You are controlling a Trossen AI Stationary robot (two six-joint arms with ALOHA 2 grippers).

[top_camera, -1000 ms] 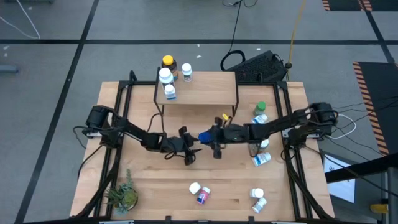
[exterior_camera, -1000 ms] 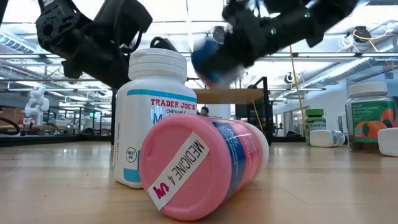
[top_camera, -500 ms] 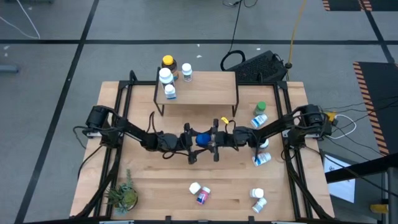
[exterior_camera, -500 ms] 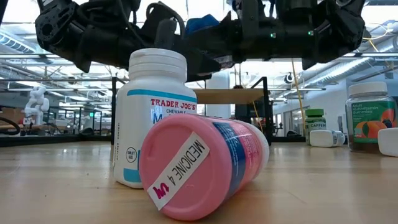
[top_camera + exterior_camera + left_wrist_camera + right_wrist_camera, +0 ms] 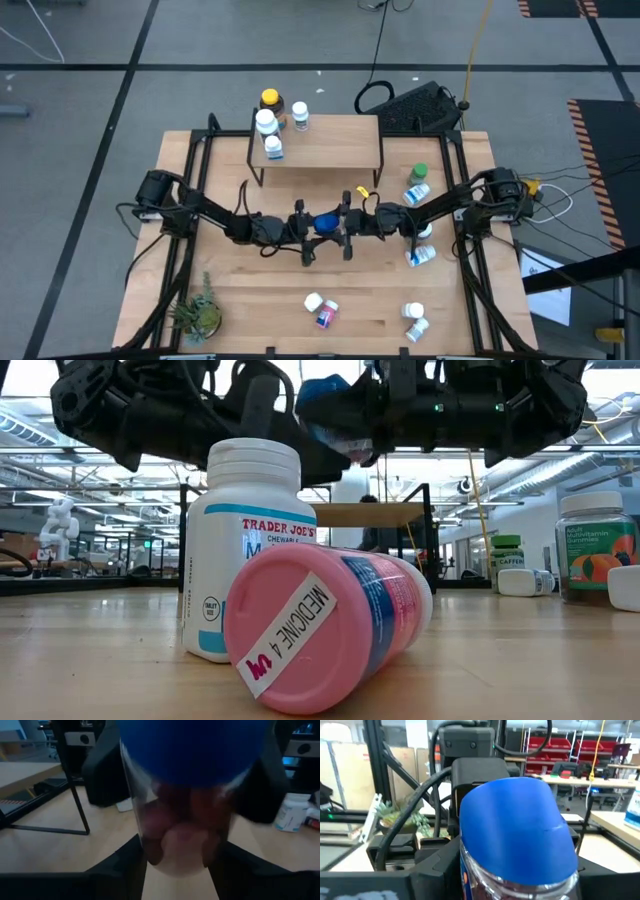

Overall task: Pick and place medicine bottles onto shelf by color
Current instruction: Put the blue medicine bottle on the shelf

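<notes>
Above the middle of the table (image 5: 220, 300), in front of the shelf (image 5: 330, 140), we see the blue bottle (image 5: 326, 222) in the air between both grippers. The right gripper (image 5: 347, 224) clamps it (cap end). The left gripper (image 5: 306, 228) has its jaws around the other end; we cannot tell if they press it.

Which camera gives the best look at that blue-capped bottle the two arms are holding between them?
The right wrist view: the blue-capped bottle fills it, cap and clear neck sharp. The left wrist view shows it blurred, the high view a small blue spot between both arms, the low view only a dark glimpse.
</notes>
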